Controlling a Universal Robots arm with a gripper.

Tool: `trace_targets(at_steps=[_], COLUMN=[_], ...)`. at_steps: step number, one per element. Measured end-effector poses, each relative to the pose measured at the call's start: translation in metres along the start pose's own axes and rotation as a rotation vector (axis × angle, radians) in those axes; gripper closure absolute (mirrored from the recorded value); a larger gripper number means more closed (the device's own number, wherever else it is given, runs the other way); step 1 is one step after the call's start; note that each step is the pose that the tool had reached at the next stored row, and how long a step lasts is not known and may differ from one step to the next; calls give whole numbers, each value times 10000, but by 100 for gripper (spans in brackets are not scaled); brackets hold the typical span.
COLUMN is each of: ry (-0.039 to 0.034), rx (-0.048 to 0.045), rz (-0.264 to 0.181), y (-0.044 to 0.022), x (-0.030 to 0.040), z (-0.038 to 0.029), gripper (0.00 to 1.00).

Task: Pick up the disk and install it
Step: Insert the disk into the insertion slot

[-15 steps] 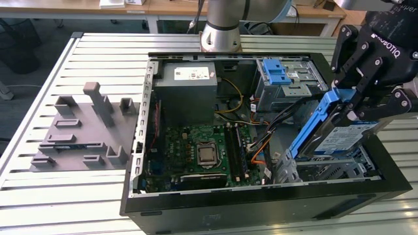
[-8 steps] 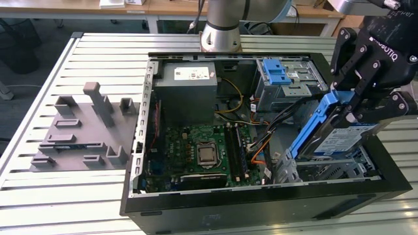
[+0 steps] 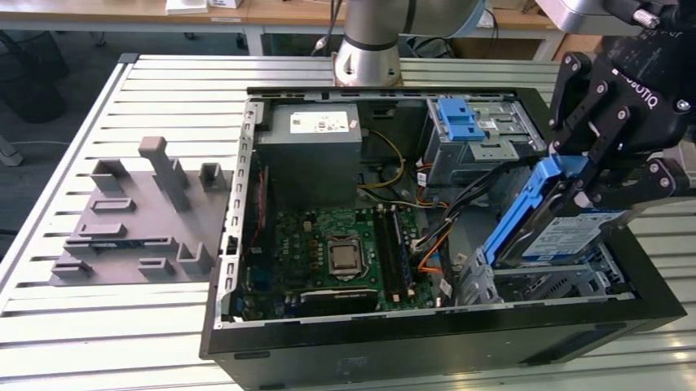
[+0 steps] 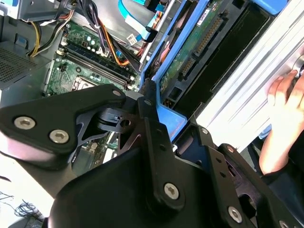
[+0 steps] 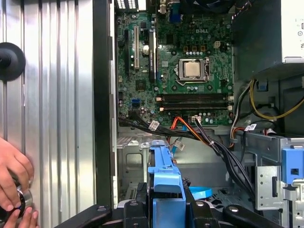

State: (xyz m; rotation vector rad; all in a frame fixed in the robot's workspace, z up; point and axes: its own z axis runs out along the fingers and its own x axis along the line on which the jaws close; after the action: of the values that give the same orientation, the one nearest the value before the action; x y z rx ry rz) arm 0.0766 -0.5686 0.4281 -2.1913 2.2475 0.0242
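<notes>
Exterior view's left: grey fixture [image 3: 136, 216] sitting on the table [image 3: 120, 326]. Middle: open case [image 3: 435, 346], motherboard [image 3: 337, 252] showing. Right end: my pincer [image 3: 596, 189] is clamped on the disk [image 3: 560, 236], which is tilted and hangs just below the pincer, over the drive cage [image 3: 555, 287].

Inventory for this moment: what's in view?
table: one, silver, slatted
computer case: one, black, open, on table
disk: one, silver-grey, blue rails, tilted, lower end in case
motherboard: one, green, inside case
power supply: one, grey, inside case
latch: one, blue, inside case
fixture block: one, grey, on table, exterior view's left
hand: one seen clearly, on table beside case
gripper: one, black, shut on the disk
</notes>
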Motion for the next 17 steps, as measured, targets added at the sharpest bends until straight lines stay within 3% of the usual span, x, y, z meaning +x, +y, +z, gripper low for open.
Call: trace_targets(at_steps=[17], ry=[0], rx=[0], rz=[0], y=[-10], x=[1], z=[73], gripper=[64])
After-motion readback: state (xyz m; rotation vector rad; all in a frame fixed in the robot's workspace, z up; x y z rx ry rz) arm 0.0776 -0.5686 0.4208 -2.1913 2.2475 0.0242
